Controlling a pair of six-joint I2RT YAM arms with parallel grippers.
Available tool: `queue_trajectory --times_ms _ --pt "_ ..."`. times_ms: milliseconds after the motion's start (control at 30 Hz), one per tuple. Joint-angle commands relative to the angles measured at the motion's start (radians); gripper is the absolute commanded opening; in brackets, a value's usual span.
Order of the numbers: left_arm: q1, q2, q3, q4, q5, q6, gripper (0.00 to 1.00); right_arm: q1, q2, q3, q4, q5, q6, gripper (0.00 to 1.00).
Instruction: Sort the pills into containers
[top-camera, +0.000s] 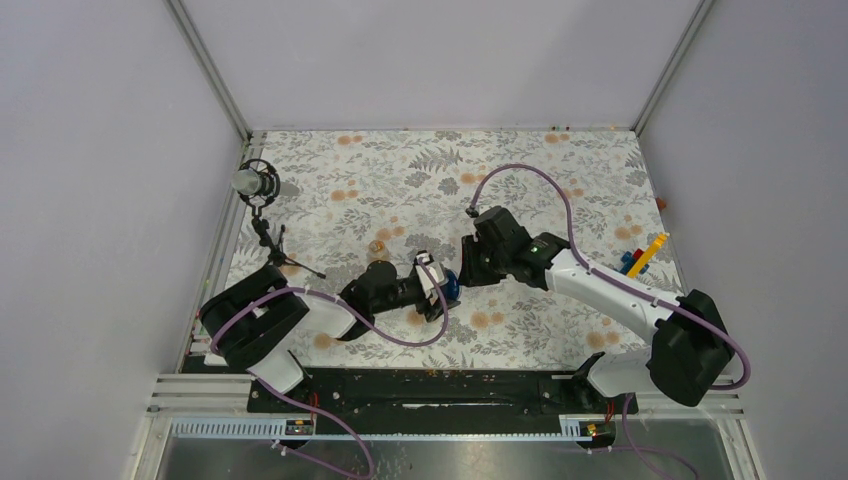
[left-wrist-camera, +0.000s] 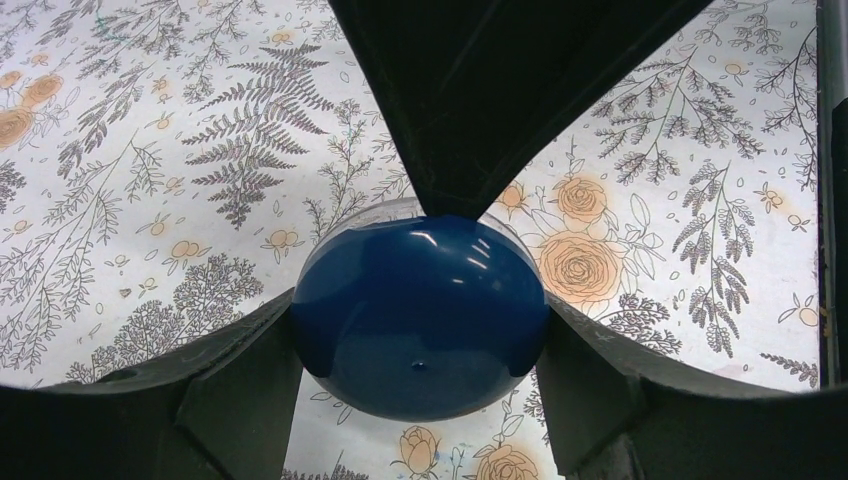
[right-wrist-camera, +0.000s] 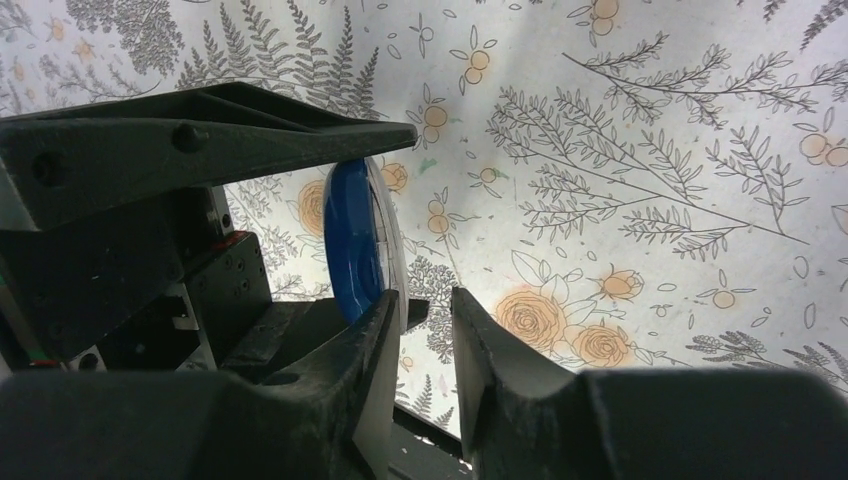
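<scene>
My left gripper (top-camera: 443, 287) is shut on a dark blue round piece (left-wrist-camera: 420, 315) with a clear rim, held just above the flowered table; I cannot tell whether it is a lid or a bottle end. It shows edge-on in the right wrist view (right-wrist-camera: 350, 235). My right gripper (top-camera: 463, 270) faces it from the right. Its jaws (right-wrist-camera: 428, 310) are a narrow gap apart and hold nothing, and the left fingertip (right-wrist-camera: 385, 320) is right beside the clear rim. A small amber-brown bottle (top-camera: 378, 244) stands just behind the left wrist. No pills can be made out.
A colourful toy-brick piece (top-camera: 640, 255) lies at the right edge. A microphone on a small tripod (top-camera: 255, 184) stands at the back left. Grey walls close in the table on three sides. Purple cables loop over both arms.
</scene>
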Motion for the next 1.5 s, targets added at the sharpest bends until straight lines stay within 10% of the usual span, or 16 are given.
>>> queue_trajectory --times_ms 0,267,933,1233,1467 --pt "-0.015 -0.066 0.033 0.158 0.053 0.014 0.00 0.007 -0.013 0.030 -0.023 0.168 -0.015 0.30" --pt "-0.014 -0.064 0.033 0.172 0.054 0.008 0.00 0.007 -0.040 0.021 0.070 -0.027 -0.057 0.38" --pt "-0.014 -0.079 0.039 0.194 0.040 -0.033 0.10 0.008 0.025 0.008 0.084 -0.126 -0.086 0.14" --pt "-0.015 -0.064 0.018 0.257 -0.081 -0.078 0.97 0.007 -0.010 0.041 0.055 0.008 -0.132 0.00" --pt "-0.014 -0.134 0.005 0.238 -0.164 -0.102 0.99 0.007 0.002 0.099 -0.021 0.273 -0.191 0.00"
